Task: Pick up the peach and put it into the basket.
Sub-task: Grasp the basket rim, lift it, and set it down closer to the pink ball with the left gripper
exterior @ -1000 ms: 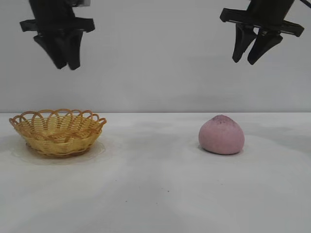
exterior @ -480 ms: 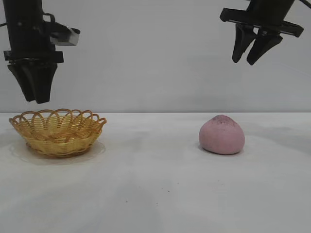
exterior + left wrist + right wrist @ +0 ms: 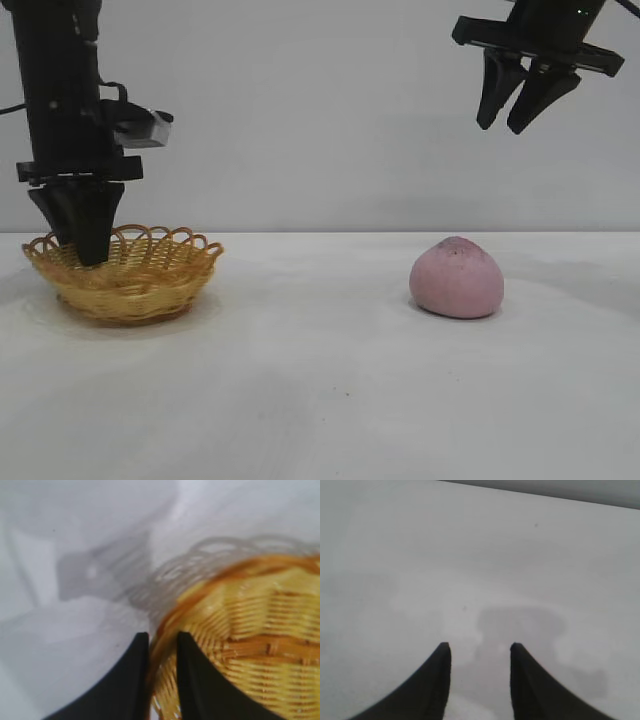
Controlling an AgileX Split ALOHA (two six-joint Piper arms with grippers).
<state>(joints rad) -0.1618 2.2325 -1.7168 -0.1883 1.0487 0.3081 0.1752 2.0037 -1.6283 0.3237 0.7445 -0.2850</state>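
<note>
The dull pink peach (image 3: 456, 278) sits on the white table at the right, untouched. The yellow-tan wicker basket (image 3: 150, 275) stands at the left. My left gripper (image 3: 88, 262) is down at the basket's left rim. In the left wrist view its two fingers stand close together with the orange-brown rim between them (image 3: 163, 634), one finger inside the basket (image 3: 250, 630) and one outside. My right gripper (image 3: 503, 128) hangs open and empty high above the table, up and to the right of the peach. The right wrist view shows its open fingers (image 3: 480, 645) over bare table.
The white table (image 3: 320, 380) runs flat between basket and peach, with a plain grey wall behind. Nothing else stands on it.
My left gripper has come down from high above the basket onto its left rim. The basket has shifted slightly to the right. The right arm and the peach have not moved.
</note>
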